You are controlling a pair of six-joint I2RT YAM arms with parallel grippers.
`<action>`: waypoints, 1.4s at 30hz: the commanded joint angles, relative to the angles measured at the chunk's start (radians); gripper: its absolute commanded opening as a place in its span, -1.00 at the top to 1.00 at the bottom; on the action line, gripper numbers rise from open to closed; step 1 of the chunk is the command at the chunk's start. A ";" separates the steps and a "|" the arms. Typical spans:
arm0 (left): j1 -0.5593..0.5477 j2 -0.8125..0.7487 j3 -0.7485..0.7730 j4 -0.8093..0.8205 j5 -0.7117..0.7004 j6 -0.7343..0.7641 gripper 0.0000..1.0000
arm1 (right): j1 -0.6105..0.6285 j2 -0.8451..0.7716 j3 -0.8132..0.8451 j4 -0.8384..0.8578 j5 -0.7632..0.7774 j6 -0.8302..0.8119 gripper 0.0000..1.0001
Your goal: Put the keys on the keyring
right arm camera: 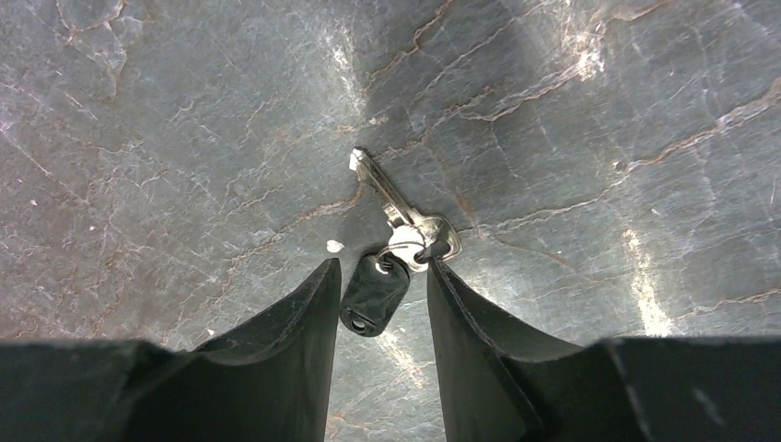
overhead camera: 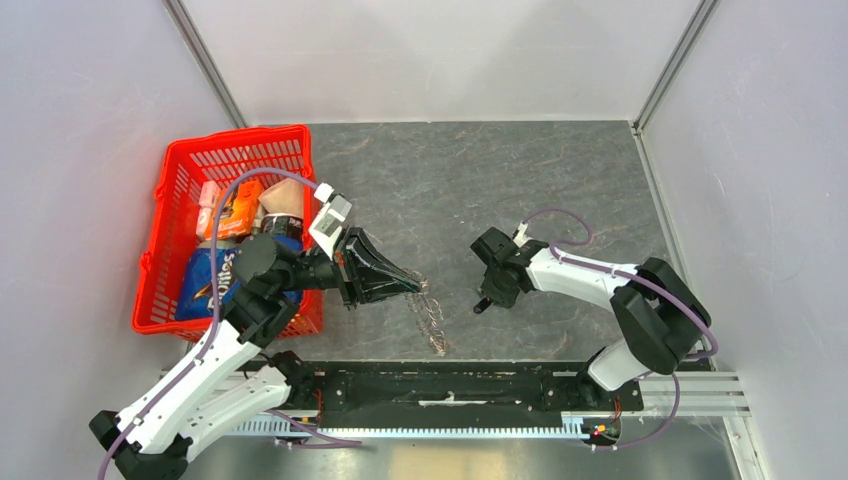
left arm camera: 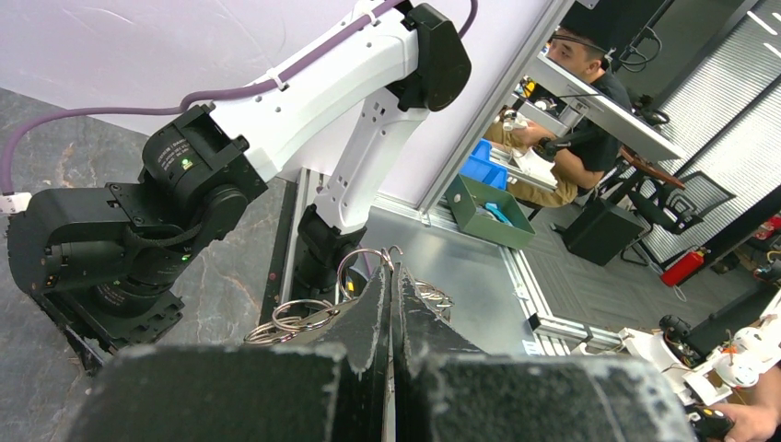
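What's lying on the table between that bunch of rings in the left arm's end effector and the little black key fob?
Nothing: the top view shows only bare dark table between the keyring and the keys.

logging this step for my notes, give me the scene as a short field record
keys: silver key with small black oblong fob, lying on the dark marbled table
keyring: bunch of silvery metal rings, clamped in the left gripper
left gripper: shut on keyring
right gripper: open, fingers either side of the black fob
basket: red plastic, snack packs inside, at the table's left edge
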 commanded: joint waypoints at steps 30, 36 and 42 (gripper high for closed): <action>0.000 -0.019 0.030 0.008 0.008 0.044 0.96 | -0.028 0.016 0.030 -0.002 0.054 -0.012 0.89; 0.001 -0.016 0.029 0.008 0.006 0.045 0.96 | -0.029 -0.022 0.038 -0.027 0.062 -0.027 1.00; 0.001 -0.016 0.028 0.008 0.004 0.046 0.96 | -0.029 -0.075 0.038 -0.053 0.100 -0.056 1.00</action>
